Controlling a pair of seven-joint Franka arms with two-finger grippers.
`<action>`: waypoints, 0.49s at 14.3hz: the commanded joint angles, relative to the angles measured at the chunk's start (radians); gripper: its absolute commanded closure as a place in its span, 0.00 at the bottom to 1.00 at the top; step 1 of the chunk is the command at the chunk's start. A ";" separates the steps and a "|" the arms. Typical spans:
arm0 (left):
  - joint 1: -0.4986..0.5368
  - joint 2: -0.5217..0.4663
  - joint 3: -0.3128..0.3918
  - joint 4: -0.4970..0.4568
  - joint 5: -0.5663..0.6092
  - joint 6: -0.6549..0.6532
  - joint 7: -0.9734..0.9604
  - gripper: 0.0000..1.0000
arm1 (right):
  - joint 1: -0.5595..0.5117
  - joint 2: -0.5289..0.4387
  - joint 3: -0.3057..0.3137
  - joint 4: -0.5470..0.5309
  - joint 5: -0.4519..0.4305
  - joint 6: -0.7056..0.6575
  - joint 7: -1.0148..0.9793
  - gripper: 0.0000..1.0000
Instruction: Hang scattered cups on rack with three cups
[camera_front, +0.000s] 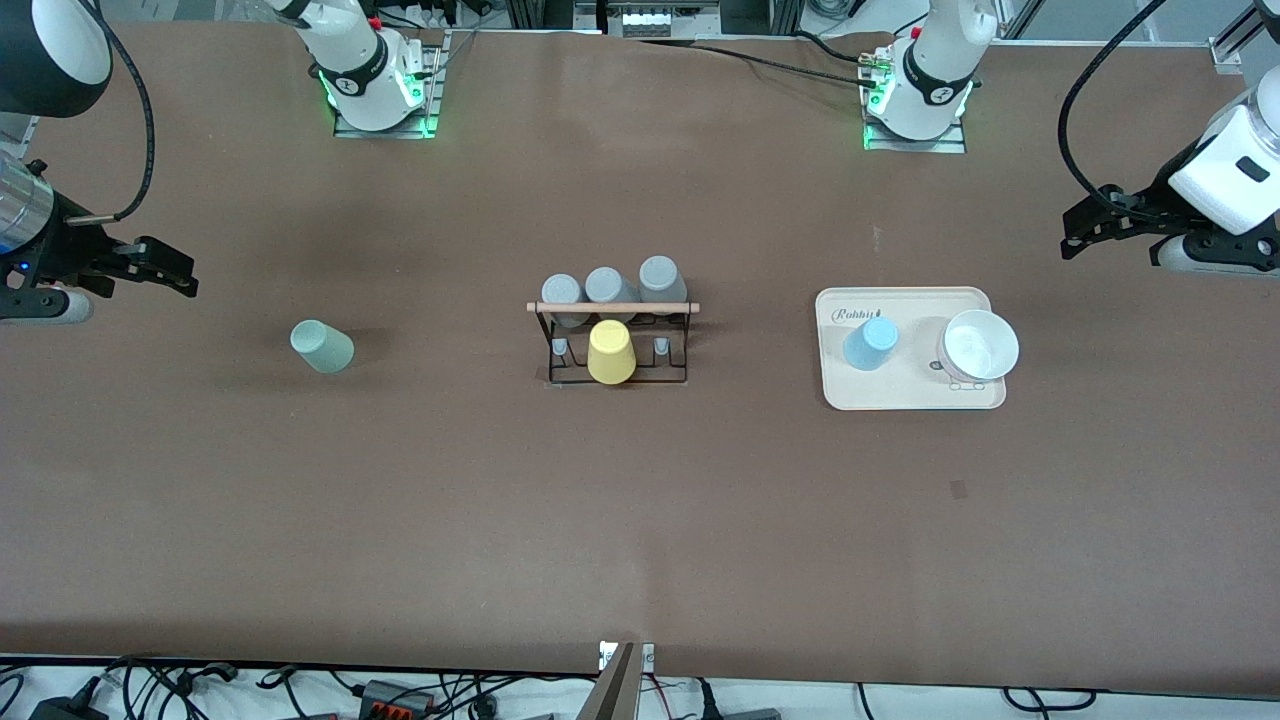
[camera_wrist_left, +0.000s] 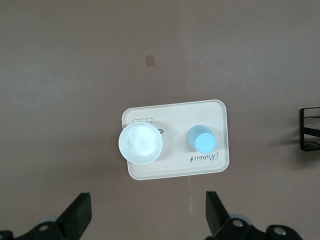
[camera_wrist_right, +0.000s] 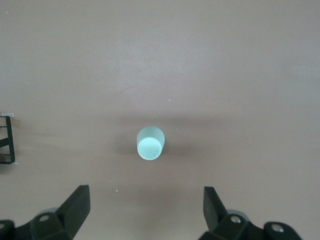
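Observation:
A pale mint cup (camera_front: 322, 346) stands upside down on the table toward the right arm's end; in the right wrist view the mint cup (camera_wrist_right: 150, 143) shows apart from my right gripper (camera_wrist_right: 146, 202). That right gripper (camera_front: 170, 272) hangs open and empty over the table there. A light blue cup (camera_front: 870, 343) stands upside down on the beige tray (camera_front: 905, 397). My left gripper (camera_front: 1085, 225) hangs open and empty over the table at the left arm's end. Its wrist view shows the blue cup (camera_wrist_left: 202, 139) away from the open left gripper (camera_wrist_left: 148, 207). The rack (camera_front: 640, 307) stands mid-table.
The rack carries three grey cups (camera_front: 605, 287) and a yellow cup (camera_front: 610, 352). A white bowl (camera_front: 978, 346) sits on the tray beside the blue cup. A corner of the rack shows in both wrist views.

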 joint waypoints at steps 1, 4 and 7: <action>-0.002 0.008 -0.002 0.029 0.016 -0.026 0.014 0.00 | -0.008 -0.004 0.010 0.010 0.014 -0.018 0.017 0.00; -0.002 0.008 -0.002 0.028 0.016 -0.026 0.014 0.00 | -0.007 -0.004 0.010 0.017 0.019 -0.018 0.018 0.00; -0.002 0.008 -0.002 0.029 0.015 -0.027 0.012 0.00 | -0.010 -0.003 0.010 0.027 0.020 -0.018 0.021 0.00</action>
